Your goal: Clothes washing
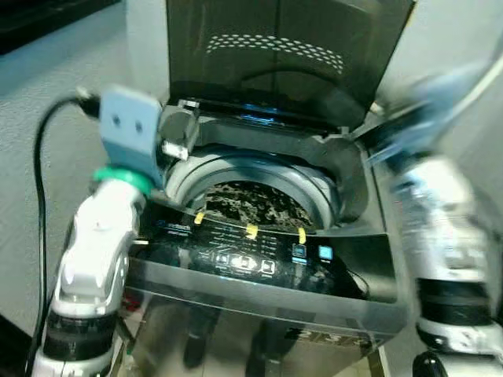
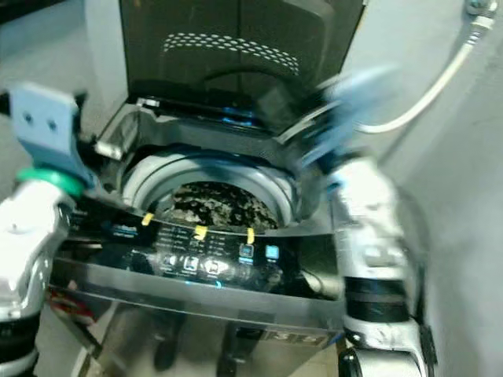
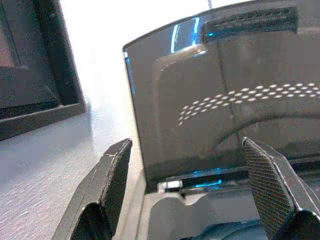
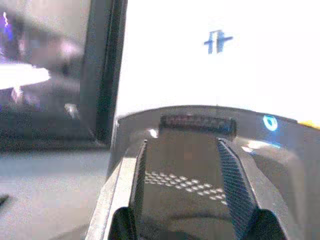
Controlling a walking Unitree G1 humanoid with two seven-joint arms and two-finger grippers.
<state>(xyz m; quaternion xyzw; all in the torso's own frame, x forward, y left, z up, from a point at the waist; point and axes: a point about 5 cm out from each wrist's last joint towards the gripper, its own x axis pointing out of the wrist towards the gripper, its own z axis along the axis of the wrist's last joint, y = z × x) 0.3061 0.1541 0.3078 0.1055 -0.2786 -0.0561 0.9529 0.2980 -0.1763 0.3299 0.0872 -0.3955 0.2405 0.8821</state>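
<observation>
One top-loading washing machine (image 1: 259, 275) takes up nearly all we see, and we place everything else by it. Its dark tinted lid (image 1: 283, 55) stands raised at the machine's back, upright and leaning slightly rearward. Under the lid the round drum opening (image 1: 251, 177) is uncovered, and inside it lies a dark, mottled load of clothes (image 1: 247, 206), low in the tub. Along the machine's front edge runs the glossy control panel (image 1: 244, 255), its buttons glowing, with three small yellow tags along its upper edge. A pale hose (image 2: 424, 102) curves along the wall to the right of the machine.

Our left arm reaches over the machine's front left corner, and the left gripper (image 3: 195, 185) hangs just above the rim there, aimed at the lid; its two black fingers (image 3: 112, 175) are spread wide with nothing between them. Our right arm rises at the machine's right side, blurred, and the right gripper (image 4: 182, 180) also faces the lid, its fingers parted and empty.

We judge that loading is finished, since the clothes already sit in the drum and neither pincer carries anything. The step in hand looks like closing up. The next move calls for one gripper to reach the lid's top edge and bring it down and forward over the opening, then for a fingertip press on the panel's start button.
</observation>
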